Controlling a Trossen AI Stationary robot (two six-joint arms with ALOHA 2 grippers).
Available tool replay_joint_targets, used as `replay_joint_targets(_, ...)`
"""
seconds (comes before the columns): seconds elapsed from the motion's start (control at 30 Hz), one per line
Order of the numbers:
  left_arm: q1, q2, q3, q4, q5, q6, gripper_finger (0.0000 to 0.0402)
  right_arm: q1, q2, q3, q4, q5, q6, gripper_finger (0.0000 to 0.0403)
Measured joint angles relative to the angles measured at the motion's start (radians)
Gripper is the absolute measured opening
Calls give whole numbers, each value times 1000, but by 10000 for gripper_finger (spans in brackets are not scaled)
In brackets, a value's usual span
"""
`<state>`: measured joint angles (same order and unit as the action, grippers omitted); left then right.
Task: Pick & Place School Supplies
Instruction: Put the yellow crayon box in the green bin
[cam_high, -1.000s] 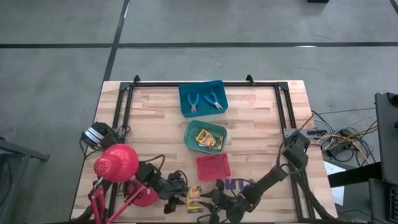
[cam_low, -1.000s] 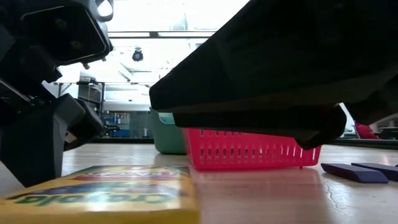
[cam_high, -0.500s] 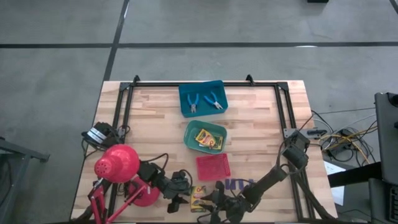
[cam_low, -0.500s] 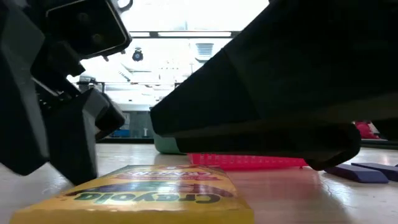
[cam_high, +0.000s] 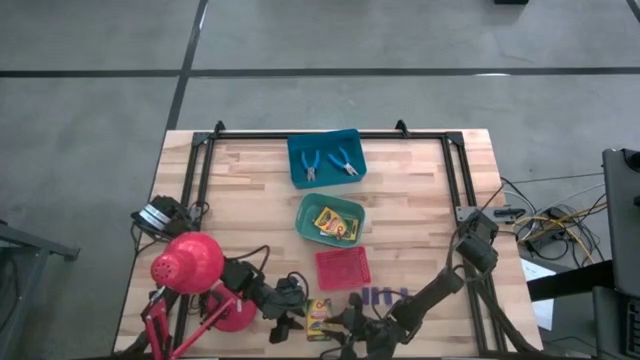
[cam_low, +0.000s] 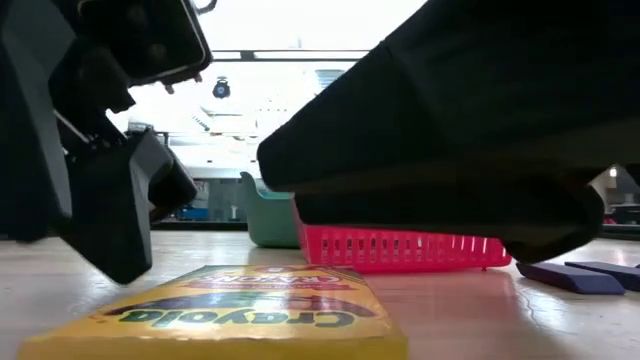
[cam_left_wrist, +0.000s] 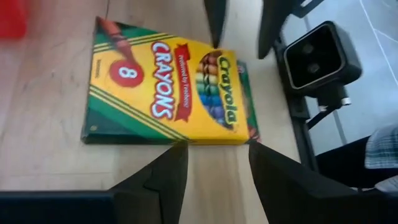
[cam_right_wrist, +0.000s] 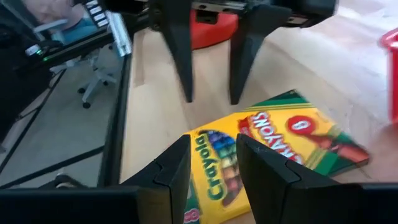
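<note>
A yellow-and-green crayon box (cam_high: 318, 320) lies flat on the table near its near edge, between my two grippers. My left gripper (cam_high: 290, 322) is open on the box's left; its fingertips (cam_left_wrist: 180, 149) stand at the box's long edge (cam_left_wrist: 168, 138). My right gripper (cam_high: 345, 322) is open and hovers low over the box's right part (cam_right_wrist: 273, 146). Dark purple blocks (cam_high: 385, 296) lie flat right of the red tray. Two blue-handled tools (cam_high: 326, 163) lie in the blue tray, and more crayon boxes (cam_high: 337, 224) lie in the green tray. My left gripper has its open fingertips (cam_left_wrist: 255, 149) at the crayon box's long left edge (cam_left_wrist: 205, 140), coming slanted down from the table's left; I cannot tell whether they touch it. The box lies flat on the table.
The red tray (cam_high: 343, 268) stands just beyond the crayon box, the green tray (cam_high: 305, 215) and the blue tray (cam_high: 295, 172) farther back. A red desk lamp (cam_high: 187, 263) stands at the near left corner, its base (cam_right_wrist: 214, 28) close behind my left gripper. A black frame lines the table.
My left gripper has moved toward the table's right, up to the crayon box. The box has slid a little to the right along the table. My right arm has drawn slightly toward the near edge, and more of the purple blocks shows.
</note>
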<state>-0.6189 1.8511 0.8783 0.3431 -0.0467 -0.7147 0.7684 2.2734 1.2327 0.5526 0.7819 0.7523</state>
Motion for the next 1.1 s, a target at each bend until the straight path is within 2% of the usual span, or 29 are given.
replay_joint_targets(0.13, 0, -6, 0, 5, 0, 23, 177, 4, 0, 0, -1, 46, 0, 125)
replay_joint_targets(0.3, 0, -7, 0, 5, -1, 21, 177, 4, -1, 0, -11, 48, 0, 125)
replay_joint_targets(0.67, 2, -8, 0, 5, -2, -341, 177, 4, -2, 2, -116, 49, 84, 125)
replay_joint_targets(1.1, 2, -10, 0, 5, -2, -368, 177, 4, -2, 2, -131, 30, 85, 125)
